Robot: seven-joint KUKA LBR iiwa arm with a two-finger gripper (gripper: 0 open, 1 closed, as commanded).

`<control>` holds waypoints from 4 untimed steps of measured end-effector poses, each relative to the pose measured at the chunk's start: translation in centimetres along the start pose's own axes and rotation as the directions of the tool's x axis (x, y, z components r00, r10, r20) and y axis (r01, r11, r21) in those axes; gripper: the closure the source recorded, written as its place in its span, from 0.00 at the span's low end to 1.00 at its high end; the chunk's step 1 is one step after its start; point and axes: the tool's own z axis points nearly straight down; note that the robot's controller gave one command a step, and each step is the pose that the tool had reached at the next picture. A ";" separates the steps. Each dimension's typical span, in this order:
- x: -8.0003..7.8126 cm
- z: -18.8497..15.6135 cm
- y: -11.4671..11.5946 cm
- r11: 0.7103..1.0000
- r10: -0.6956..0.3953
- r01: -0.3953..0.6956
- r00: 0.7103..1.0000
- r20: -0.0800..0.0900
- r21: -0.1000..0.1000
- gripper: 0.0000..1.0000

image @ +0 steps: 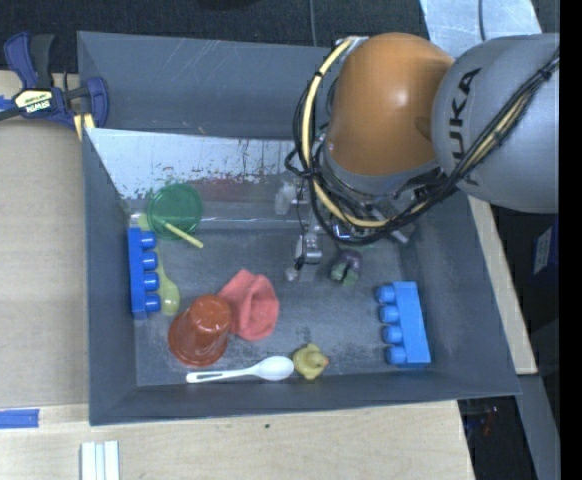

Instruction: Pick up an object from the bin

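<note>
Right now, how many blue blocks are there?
2. The left blue block lies along the left wall, the right blue block toward the lower right. The arm could hide more.

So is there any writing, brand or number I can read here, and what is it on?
"UKA": big dark letters on the grey arm, next to its orange cover, which seems to hide a letter before them.
There is no text on the things lying in the bin.

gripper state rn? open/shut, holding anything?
Gripper: open, nothing between its fingers, low over bare floor near the middle of the bin.
</note>
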 end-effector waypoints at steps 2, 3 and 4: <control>0.7 5.8 0.9 0.998 -0.067 0.067 0.998 0.014 0.000 0.00; 1.6 10.6 3.0 0.987 -0.158 0.158 0.987 0.020 0.002 0.00; 2.9 12.6 3.6 0.982 -0.191 0.191 0.981 0.018 0.003 0.00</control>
